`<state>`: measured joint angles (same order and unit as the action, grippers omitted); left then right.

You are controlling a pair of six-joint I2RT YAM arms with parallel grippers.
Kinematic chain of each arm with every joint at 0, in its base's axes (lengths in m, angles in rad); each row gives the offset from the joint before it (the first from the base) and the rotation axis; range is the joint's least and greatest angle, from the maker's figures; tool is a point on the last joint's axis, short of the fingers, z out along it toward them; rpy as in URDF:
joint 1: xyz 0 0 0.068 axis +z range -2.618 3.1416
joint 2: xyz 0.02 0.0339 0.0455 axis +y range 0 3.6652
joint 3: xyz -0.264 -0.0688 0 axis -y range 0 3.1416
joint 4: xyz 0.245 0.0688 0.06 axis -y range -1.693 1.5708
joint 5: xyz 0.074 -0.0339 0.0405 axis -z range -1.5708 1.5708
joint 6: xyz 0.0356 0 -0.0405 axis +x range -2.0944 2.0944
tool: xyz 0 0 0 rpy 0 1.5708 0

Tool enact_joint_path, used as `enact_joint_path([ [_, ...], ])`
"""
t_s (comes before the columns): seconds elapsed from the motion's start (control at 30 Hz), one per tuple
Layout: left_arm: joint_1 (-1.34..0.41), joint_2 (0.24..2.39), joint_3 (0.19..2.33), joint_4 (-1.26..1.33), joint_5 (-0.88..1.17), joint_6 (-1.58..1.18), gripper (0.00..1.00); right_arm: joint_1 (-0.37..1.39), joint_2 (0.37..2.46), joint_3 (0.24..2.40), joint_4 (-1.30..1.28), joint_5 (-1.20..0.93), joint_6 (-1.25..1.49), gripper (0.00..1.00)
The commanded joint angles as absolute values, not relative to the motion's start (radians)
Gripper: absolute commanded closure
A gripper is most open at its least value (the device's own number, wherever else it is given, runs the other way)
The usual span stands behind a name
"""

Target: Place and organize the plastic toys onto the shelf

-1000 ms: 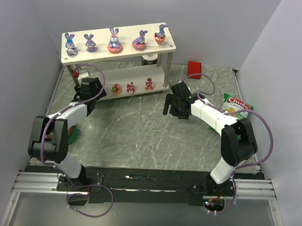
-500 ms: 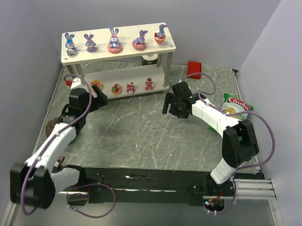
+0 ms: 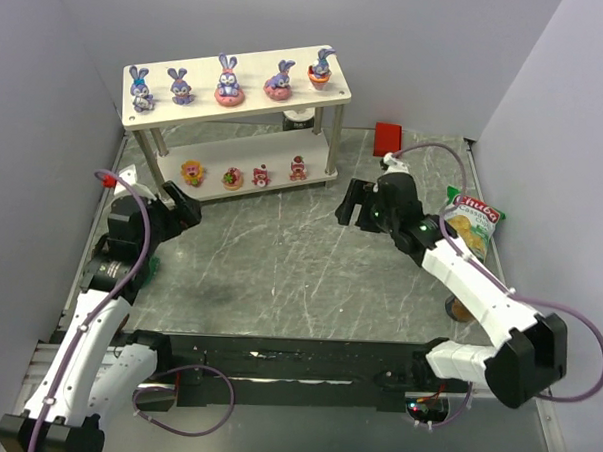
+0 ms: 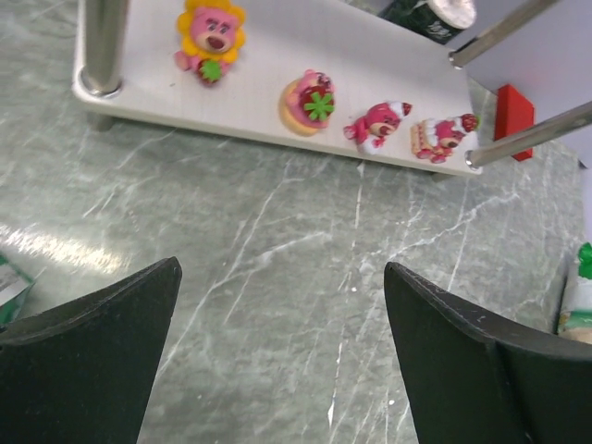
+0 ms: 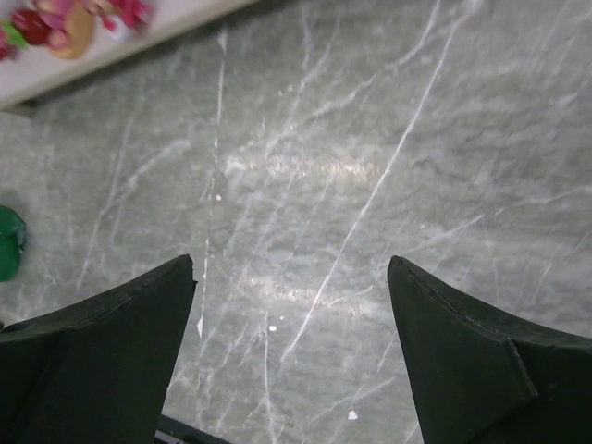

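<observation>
Five bunnies (image 3: 228, 81) are lined along the top board of the shelf (image 3: 255, 102) and four pink bears along the lower one. They are sorted by kind, it is judged, so the task looks finished. The left pincer (image 3: 182, 206) and right pincer (image 3: 351, 203) are held spread and empty over the tabletop (image 3: 280, 265) — nothing seems left to carry. Against half a second earlier, the left arm is drawn back toward 7 o'clock and the right pincer is shifted slightly toward 3 o'clock.

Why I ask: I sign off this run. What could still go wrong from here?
The open left gripper hangs close to the shelf, by its front corner post; a wide swing could jolt it and topple the upright bunnies. The pink bears sit near the lower board's front edge, so a knock might spill them.
</observation>
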<state>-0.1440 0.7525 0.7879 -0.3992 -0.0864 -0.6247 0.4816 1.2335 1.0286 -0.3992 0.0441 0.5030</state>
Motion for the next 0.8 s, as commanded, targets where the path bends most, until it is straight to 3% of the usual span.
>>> enact_joint_path([
  [0.0,-0.147,0.715,0.83,-0.474,-0.149,-0.66,0.03,0.472,1.126,0.993,-0.322,0.098,0.454,0.07],
  [0.77,-0.178,0.692,0.842,-0.511,-0.224,-0.655,0.03,0.472,1.011,0.927,-0.331,0.121,0.506,0.05],
])
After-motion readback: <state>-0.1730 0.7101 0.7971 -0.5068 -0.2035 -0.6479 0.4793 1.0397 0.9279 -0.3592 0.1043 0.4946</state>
